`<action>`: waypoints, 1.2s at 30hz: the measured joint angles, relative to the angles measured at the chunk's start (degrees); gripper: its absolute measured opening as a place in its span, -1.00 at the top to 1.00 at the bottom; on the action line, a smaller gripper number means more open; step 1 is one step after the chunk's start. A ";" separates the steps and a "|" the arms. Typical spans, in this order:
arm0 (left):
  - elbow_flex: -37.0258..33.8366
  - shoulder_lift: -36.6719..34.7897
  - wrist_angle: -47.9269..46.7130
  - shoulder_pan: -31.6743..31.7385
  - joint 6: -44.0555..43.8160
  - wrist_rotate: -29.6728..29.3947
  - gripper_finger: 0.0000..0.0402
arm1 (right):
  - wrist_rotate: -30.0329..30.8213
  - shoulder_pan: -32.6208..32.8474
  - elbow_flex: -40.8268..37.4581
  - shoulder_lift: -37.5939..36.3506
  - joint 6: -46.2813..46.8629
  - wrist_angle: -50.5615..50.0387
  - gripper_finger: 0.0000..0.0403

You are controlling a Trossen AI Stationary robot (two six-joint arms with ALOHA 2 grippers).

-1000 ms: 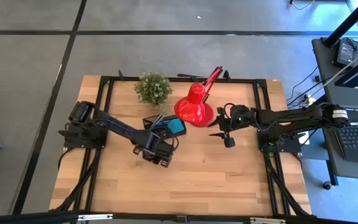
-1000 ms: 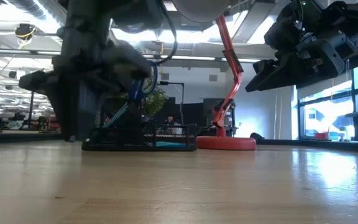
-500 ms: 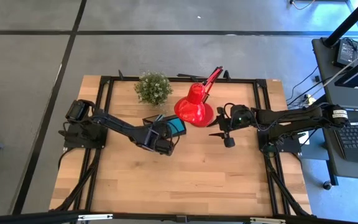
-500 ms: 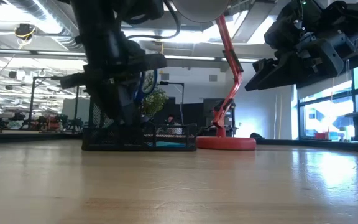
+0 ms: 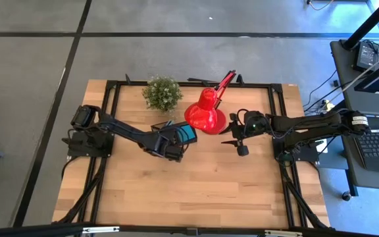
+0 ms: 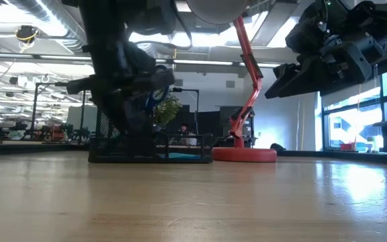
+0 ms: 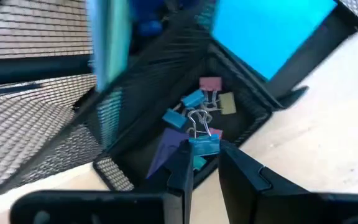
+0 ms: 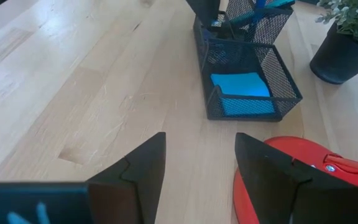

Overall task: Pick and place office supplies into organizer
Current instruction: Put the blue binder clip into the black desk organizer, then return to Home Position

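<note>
The organizer (image 5: pixel 176 136) is a black mesh tray on the table, on the near side of the plant and left of the lamp. Its flat compartment holds the blue sticky-note pad (image 5: pixel 187 133), also seen in the right wrist view (image 8: pixel 241 84). Its tall cup (image 8: pixel 253 15) holds blue scissors and pens. My left gripper (image 7: pixel 205 155) hangs over the small near compartment (image 7: pixel 213 109), where several coloured clips lie, and is shut on a blue binder clip (image 7: pixel 202 146). My right gripper (image 5: pixel 233 141) hovers open to the right of the lamp and holds nothing. My left gripper pinches the blue binder clip's body (image 7: pixel 204 148) between its two fingertips, coming from above and slanting down toward the organizer. The clip is lifted clear above the compartment's clips, and its silver wire handles (image 7: pixel 197 121) stick out beyond the fingers.
The red desk lamp (image 5: pixel 204 115) stands just right of the organizer, its shade close to my right gripper. A small green potted plant (image 5: pixel 162 92) sits at the far edge. Black frame rails (image 5: pixel 110 118) run round the table. Bare wood (image 5: pixel 202 191) lies on the near side.
My left gripper has moved from the table's near side of the organizer toward the far edge and now hangs over the organizer's near compartment. My right arm has kept still.
</note>
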 joint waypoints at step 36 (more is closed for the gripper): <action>-6.64 -26.08 1.47 -7.71 14.00 -12.76 0.57 | 0.00 0.02 -0.01 0.00 0.64 -0.36 0.03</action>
